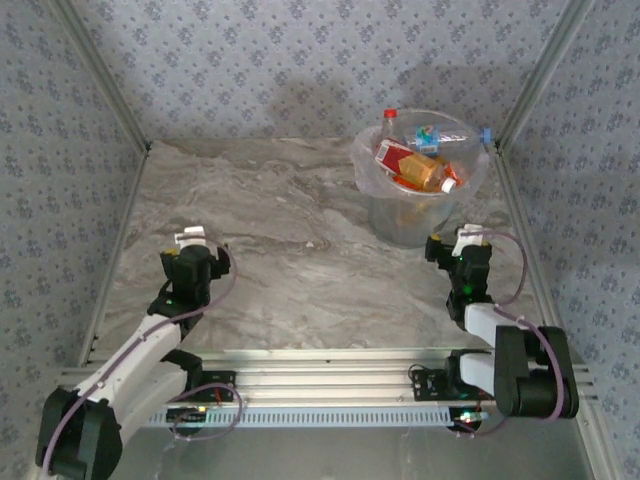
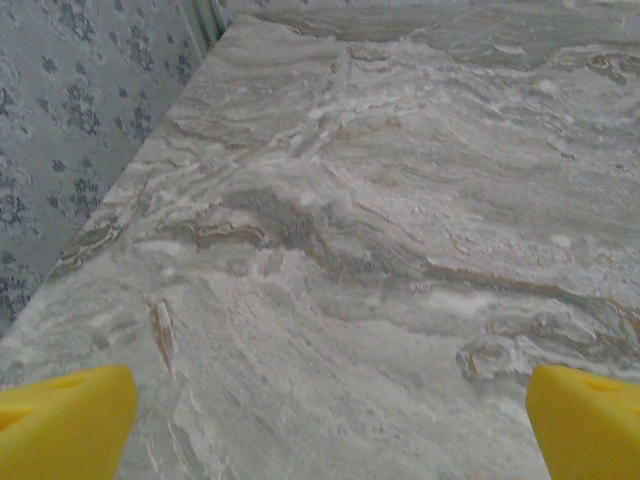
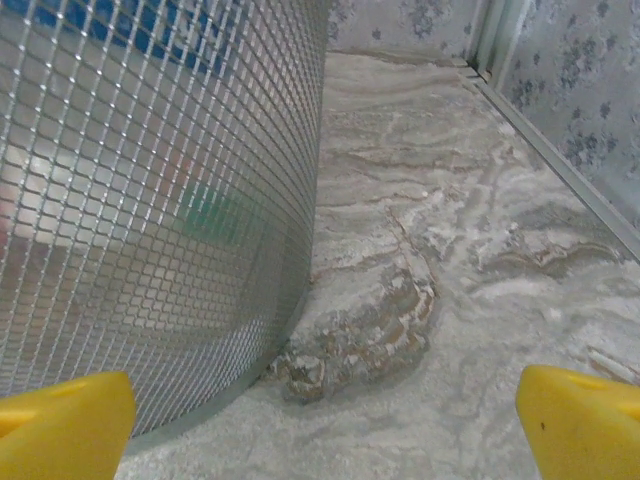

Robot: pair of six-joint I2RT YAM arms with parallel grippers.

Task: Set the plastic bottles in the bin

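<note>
Plastic bottles (image 1: 420,160): every one visible sits piled in the bin, with orange, red and amber labels showing near the rim.
Bin (image 1: 400,228): stands at the far right of the worktop (image 1: 270,230), close to the back corner, and looks filled to about its brim.
Topmost bottles: a red-capped bottle (image 1: 390,120) pokes up at the far-left rim. A clear bottle with a blue cap (image 1: 462,137) lies across the top, its cap at the right edge of the rim.
Through the bin wall: the right wrist view looks at the gridded, translucent side (image 3: 150,200), where blurred blue, green and reddish patches show. Individual bottles cannot be told apart there.
Left fingers (image 2: 60,420): spread wide apart with nothing between them, low over bare marble on the near left, well apart from the bin.
Right fingers (image 3: 585,420): also wide apart and holding nothing, near the foot of the bin on its near-right side, not touching it.
Done: the loading looks complete as far as the pictures show, since all visible bottles are at the bin.
Left to do: possibly nothing. The blue-capped bottle lying across the top looks the least settled, and a nudge inward would make it safer.
Count: the heap hides too much for a number.
</note>
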